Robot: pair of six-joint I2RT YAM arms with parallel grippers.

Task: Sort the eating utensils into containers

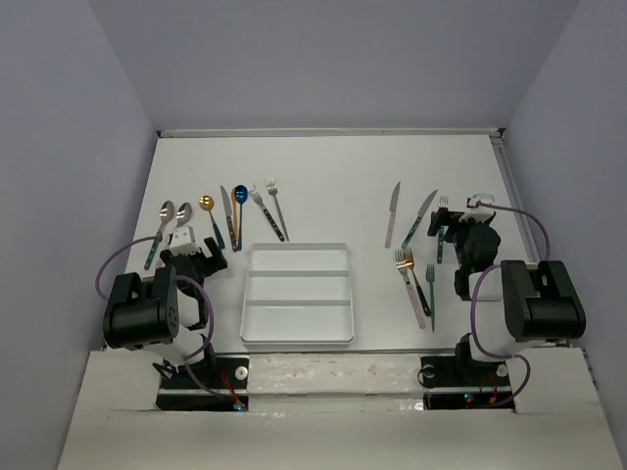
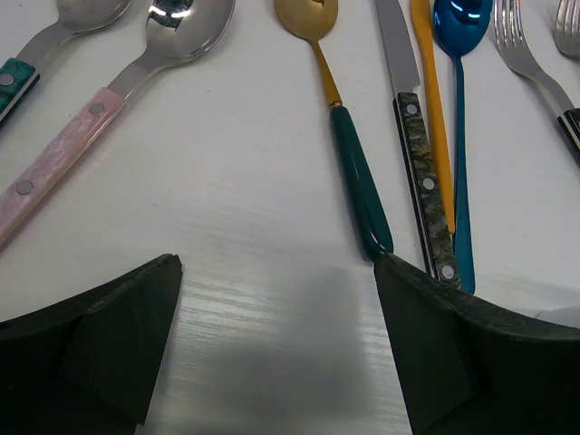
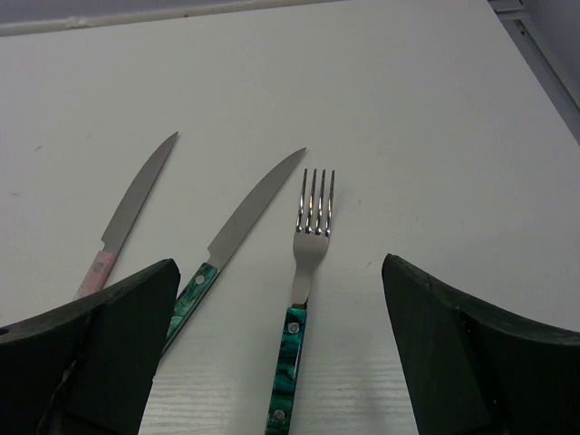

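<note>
The white three-compartment tray (image 1: 297,247) lies between the arms, and nothing shows in it. Left of it lie two silver spoons (image 1: 165,211), a gold spoon with a teal handle (image 1: 207,204), a knife (image 1: 226,211) and a blue spoon (image 1: 240,196); behind the tray lie two forks (image 1: 257,196). My left gripper (image 2: 276,263) is open and empty, low over bare table; the gold spoon's handle (image 2: 358,181) ends at its right finger. My right gripper (image 3: 279,267) is open, with a teal-handled fork (image 3: 308,245) lying on the table below its fingers.
On the right lie a pink-handled knife (image 3: 127,208), a teal-handled knife (image 3: 236,227), a gold fork (image 1: 405,262) and two other forks besides the one below my right gripper. In the left wrist view a pink-handled spoon (image 2: 91,136) lies to the left. A raised rail (image 1: 505,176) runs along the table's right edge.
</note>
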